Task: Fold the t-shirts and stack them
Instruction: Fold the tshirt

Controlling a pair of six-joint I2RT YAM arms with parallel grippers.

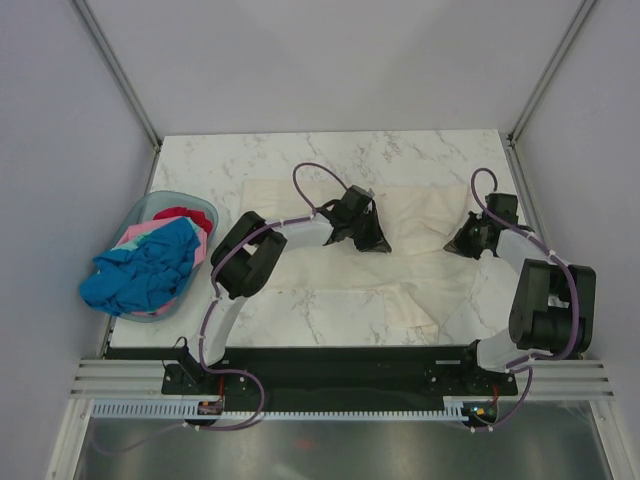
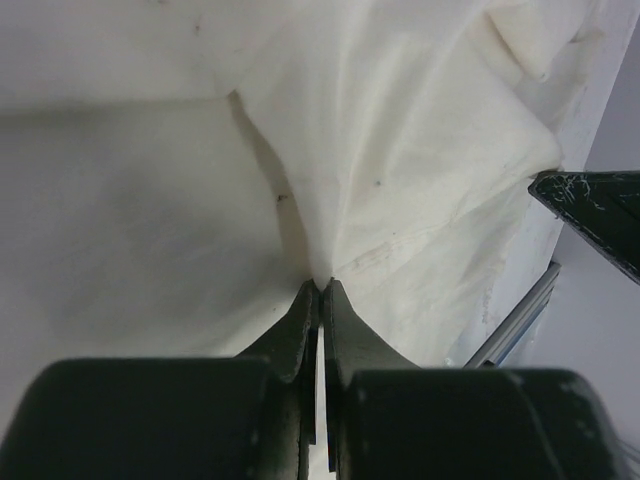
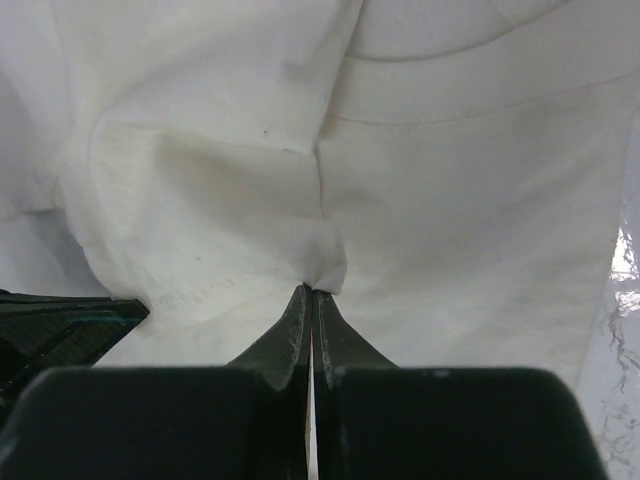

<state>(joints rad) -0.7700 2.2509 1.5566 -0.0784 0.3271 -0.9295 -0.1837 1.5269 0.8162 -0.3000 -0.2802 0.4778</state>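
A cream-white t-shirt (image 1: 425, 215) lies spread across the middle of the marble table. My left gripper (image 1: 368, 232) rests on its middle part, shut, with a ridge of the cream cloth (image 2: 400, 150) pinched at its tips (image 2: 322, 283). My right gripper (image 1: 468, 240) sits near the shirt's right side, also shut, with a small bunch of the cream cloth (image 3: 450, 200) nipped between its tips (image 3: 312, 290). Other t-shirts are heaped at the left: a bright blue one (image 1: 145, 270), a pink one (image 1: 150, 232) and a red one (image 1: 180, 213).
A pale blue plastic basket (image 1: 135, 212) at the table's left edge holds the coloured heap, and the blue shirt spills over its near rim. Metal frame posts (image 1: 120, 75) stand at the back corners. Grey walls close in both sides.
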